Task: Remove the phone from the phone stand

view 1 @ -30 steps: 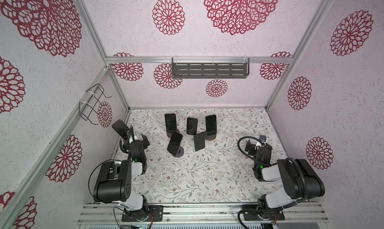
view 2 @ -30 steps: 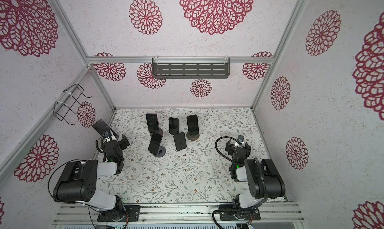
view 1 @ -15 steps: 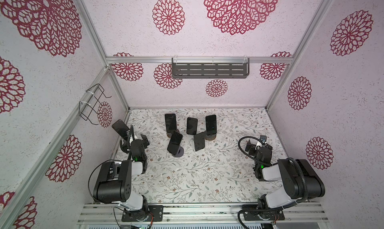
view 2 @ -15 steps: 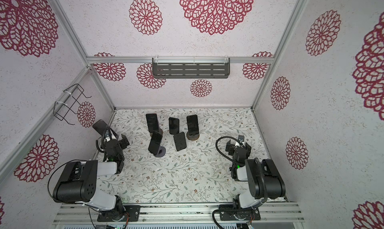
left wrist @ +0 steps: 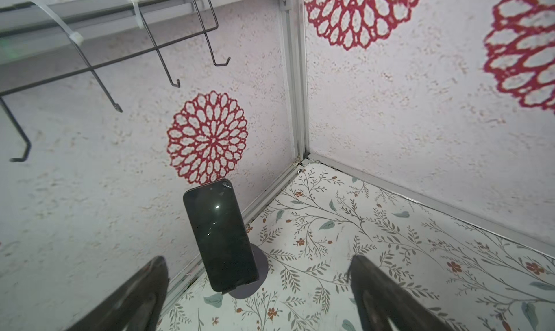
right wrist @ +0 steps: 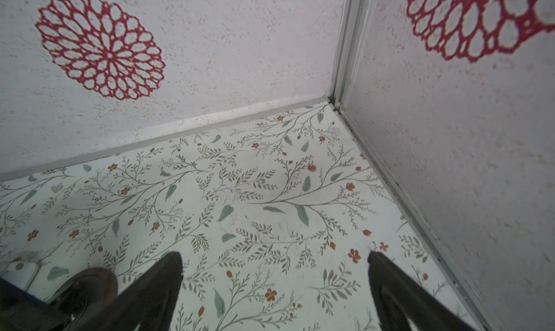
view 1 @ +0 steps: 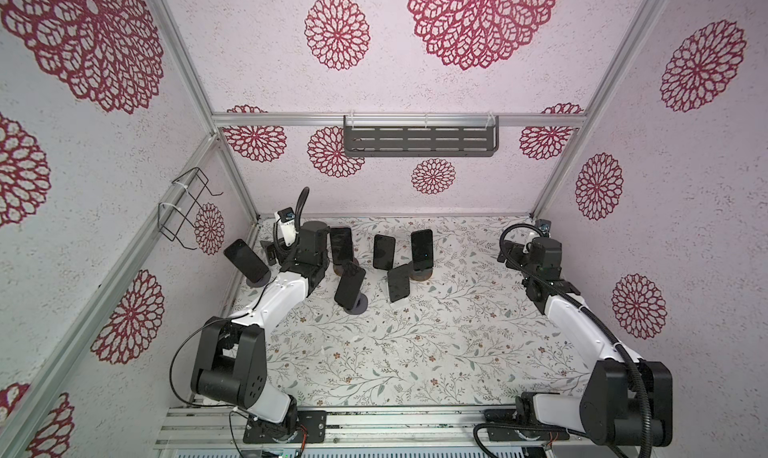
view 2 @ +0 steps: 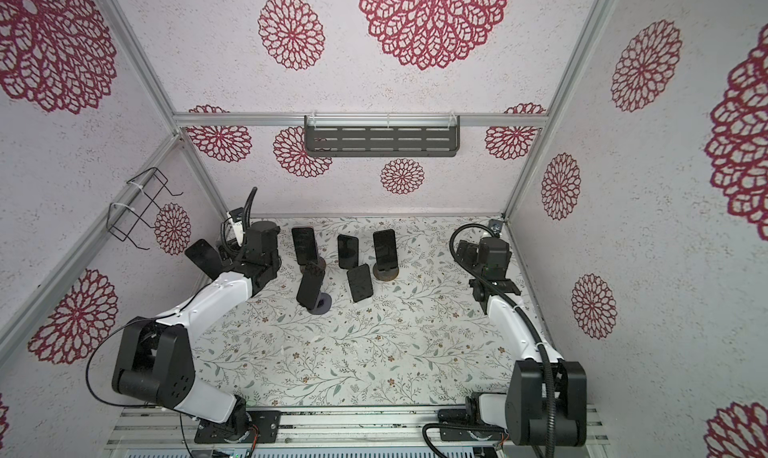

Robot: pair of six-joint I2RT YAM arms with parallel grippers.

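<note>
A black phone (left wrist: 220, 236) leans on a round grey phone stand (left wrist: 262, 269) by the left wall, also seen in both top views (view 1: 246, 260) (view 2: 203, 257). My left gripper (left wrist: 257, 262) is open, its fingers on either side of the phone and short of it, touching nothing; in both top views the left gripper (view 1: 269, 251) (view 2: 224, 254) sits just right of that phone. My right gripper (right wrist: 274, 257) is open and empty over bare floor near the back right corner (view 1: 513, 254).
Several other phones on stands fill the back middle, among them a phone (view 1: 350, 283) on a grey base and a phone (view 1: 422, 250) on a brown base (right wrist: 90, 284). A wire rack (view 1: 183, 210) hangs on the left wall, a grey shelf (view 1: 419, 141) on the back wall.
Both arms have stretched out from their folded pose toward the back of the cell. The left gripper now faces the far-left phone. Both grippers stay open.
</note>
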